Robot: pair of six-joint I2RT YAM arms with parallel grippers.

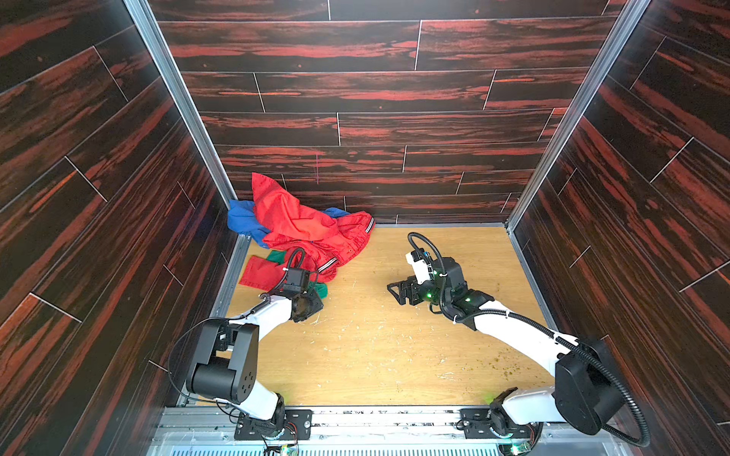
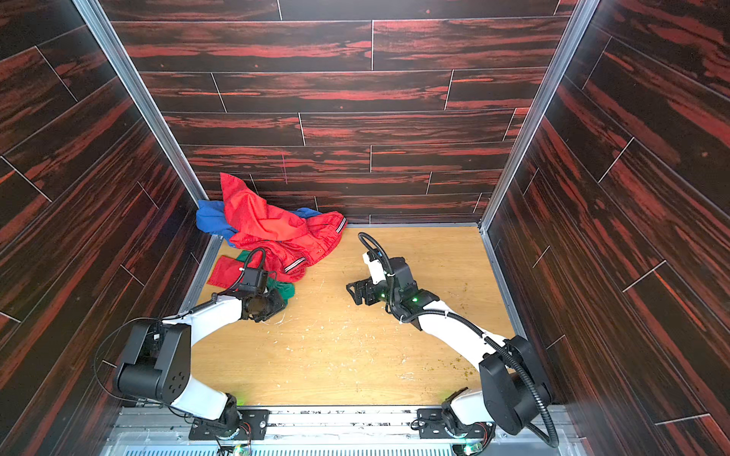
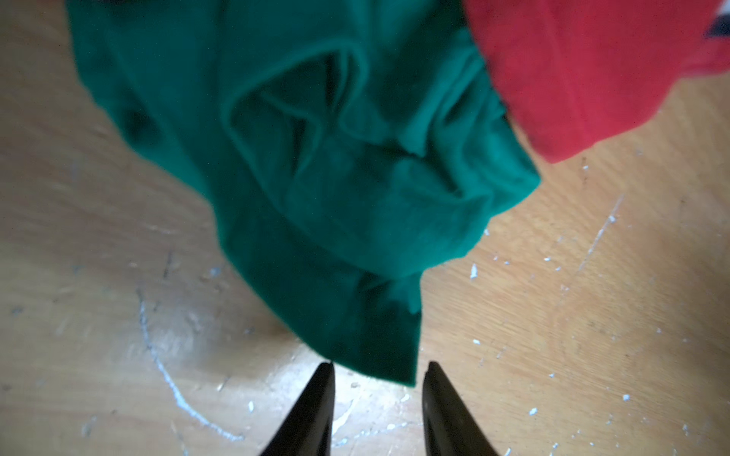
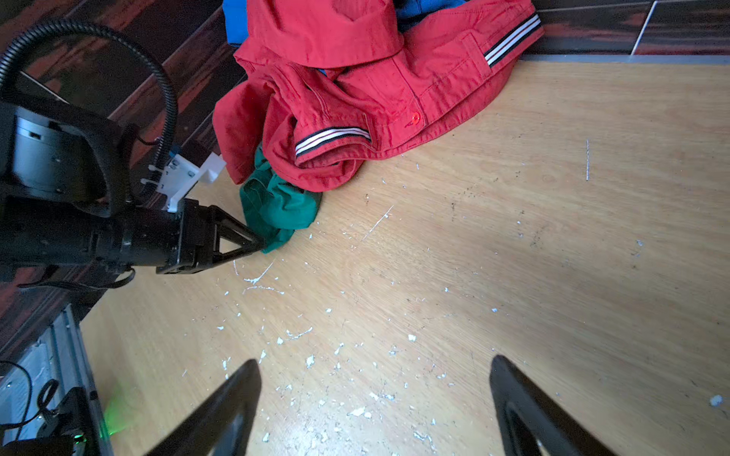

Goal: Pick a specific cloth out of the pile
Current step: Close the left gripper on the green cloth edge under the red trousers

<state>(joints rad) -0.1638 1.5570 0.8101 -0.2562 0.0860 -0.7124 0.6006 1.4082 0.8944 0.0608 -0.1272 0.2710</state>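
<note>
The pile (image 1: 312,233) lies in the far left corner: a red garment (image 4: 375,79) with striped trim over a blue cloth (image 1: 243,221). The green cloth (image 3: 335,197) sticks out from under the red garment's near edge in both top views (image 1: 322,290) (image 2: 287,291). My left gripper (image 3: 380,365) is at the cloth's near corner. Its jaws stand a little apart, and the corner hangs just between the fingertips (image 3: 326,373) without being pinched. In the right wrist view the left gripper (image 4: 258,244) touches the cloth's edge (image 4: 276,205). My right gripper (image 1: 395,294) (image 4: 375,359) is open over bare floor.
Dark wood-patterned walls (image 1: 118,237) close in three sides. A flat red piece (image 1: 260,272) lies by the left wall beside the pile. The light wooden floor (image 1: 395,355) is scratched and flecked white. A metal rail (image 1: 375,418) runs along the front edge.
</note>
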